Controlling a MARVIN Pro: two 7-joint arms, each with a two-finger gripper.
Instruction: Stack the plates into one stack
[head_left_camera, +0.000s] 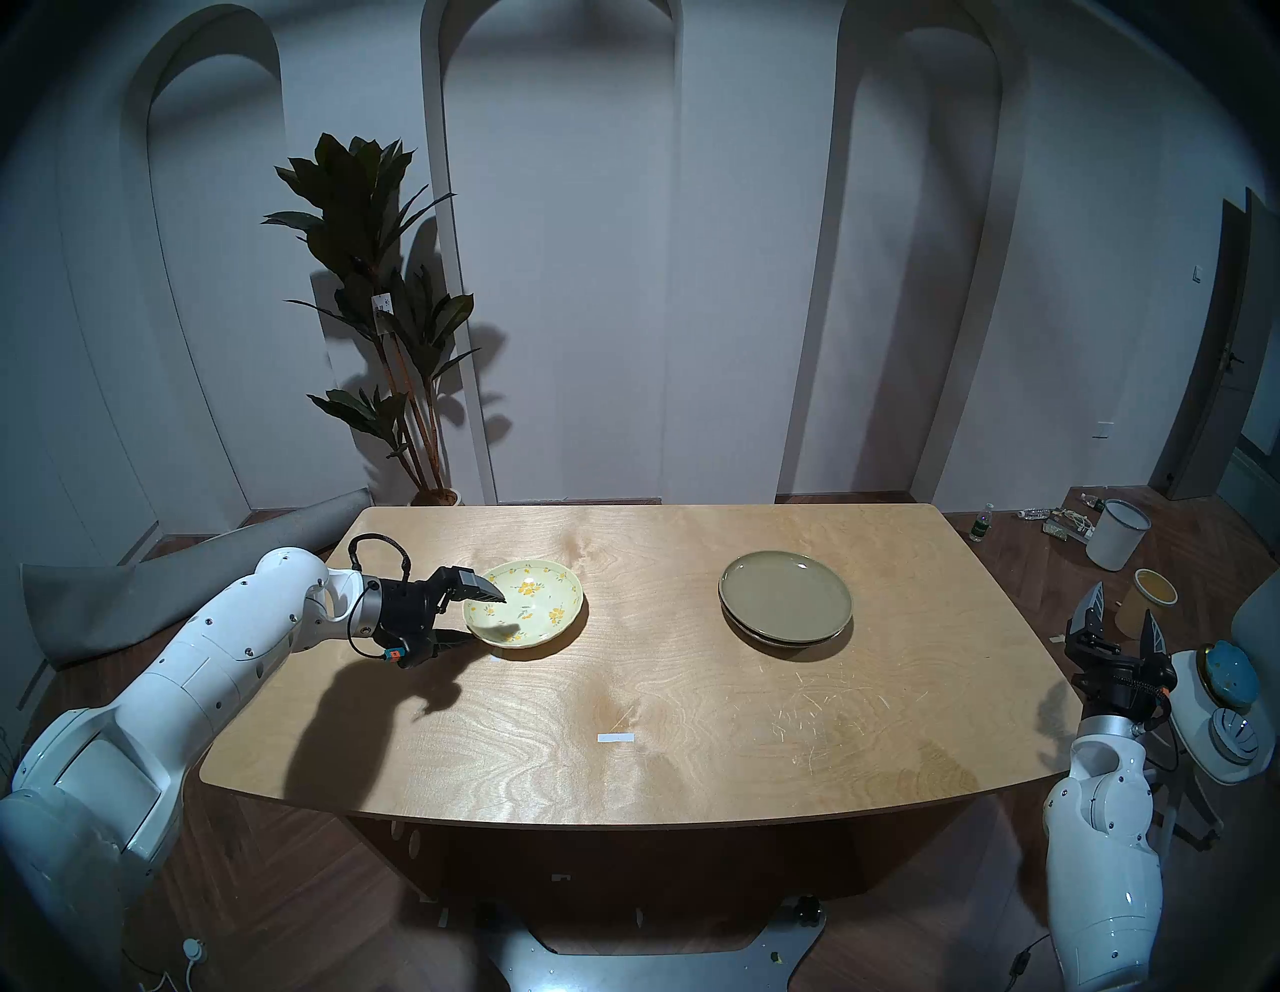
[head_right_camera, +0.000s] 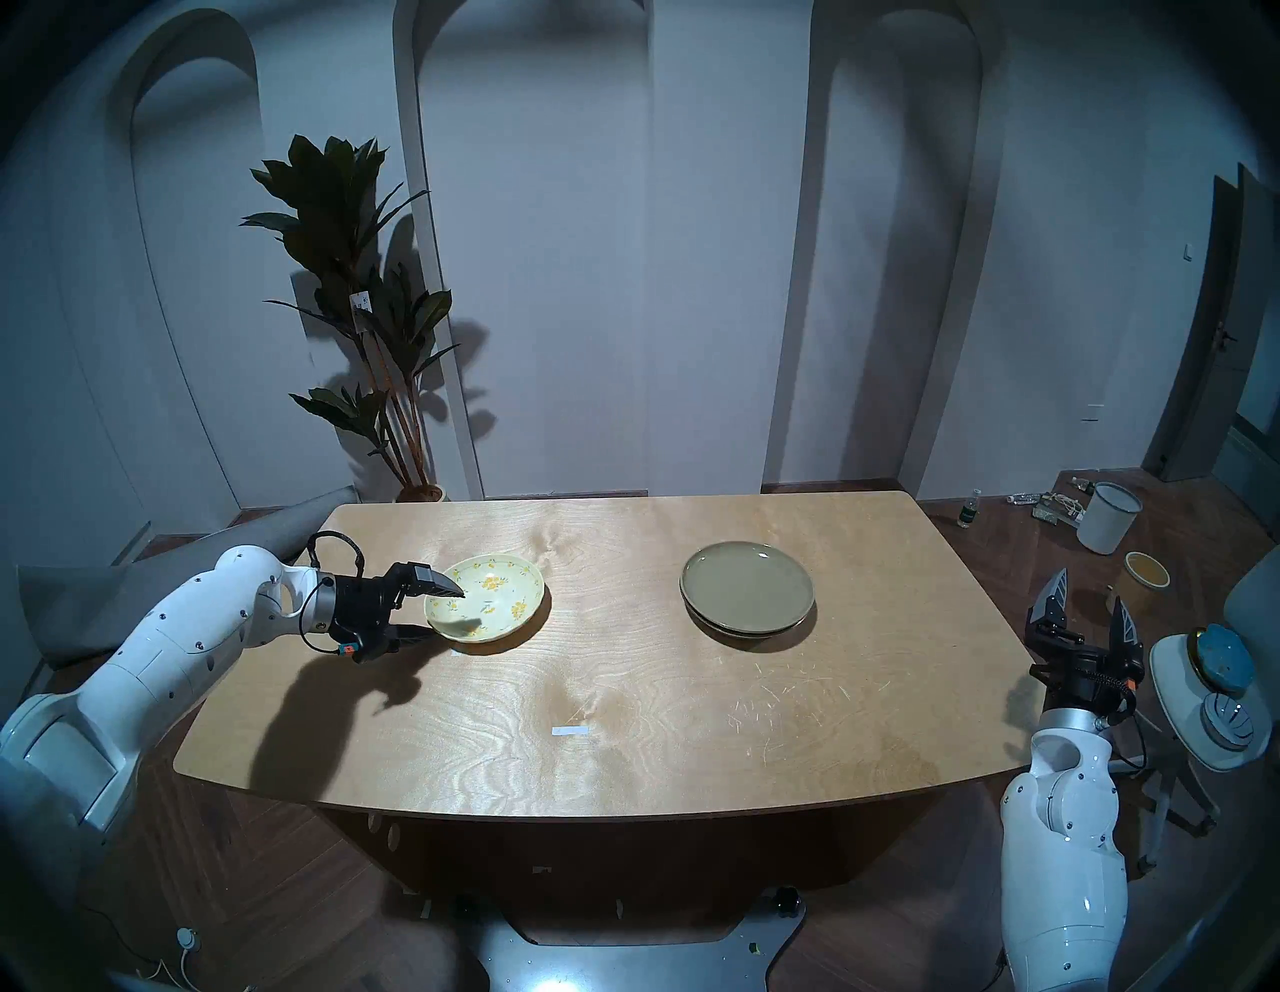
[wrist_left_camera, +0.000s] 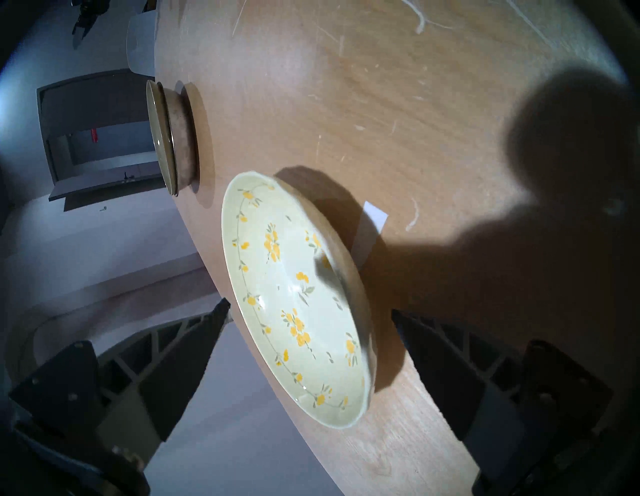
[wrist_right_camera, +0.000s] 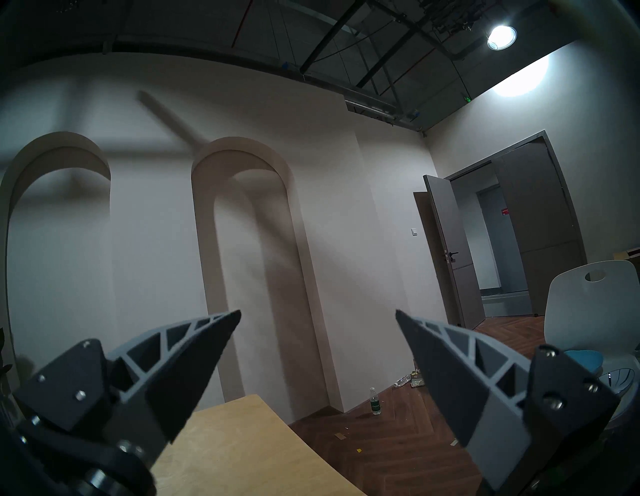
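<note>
No brand or legible writing shows on any plate. A small white label (head_left_camera: 615, 738) on the table (head_left_camera: 692, 693) near its front edge is blank as seen; a second white slip (wrist_left_camera: 375, 216) lies beside the floral plate, also blank. A tag on the plant (head_left_camera: 382, 303) carries marks too small to read.

Left gripper (head_left_camera: 485, 613): jaws wide apart, holding nothing. It sits at the left rim of the floral plate (head_left_camera: 537, 609), 1 finger above the rim over the plate's inner surface, the other low at the rim's near-left edge. Whether either finger touches the plate cannot be told. In the left wrist view the plate (wrist_left_camera: 298, 304) lies between the 2 fingers, with a clear gap on each side.

Right gripper (head_left_camera: 1118, 613): jaws wide apart, empty, raised off the table's right edge and pointing up and away from the table. The right wrist view shows wall, door, floor, a bottle and a corner of the table between its fingers (wrist_right_camera: 194, 363).

Plates: the floral plate rests on the table's left half. The olive plate (head_left_camera: 786, 596) sits on the right half, well apart, stacked on a lower plate (head_left_camera: 796, 641) of which only a thin edge shows. 2 plates are stacked; the floral plate is not.
</note>
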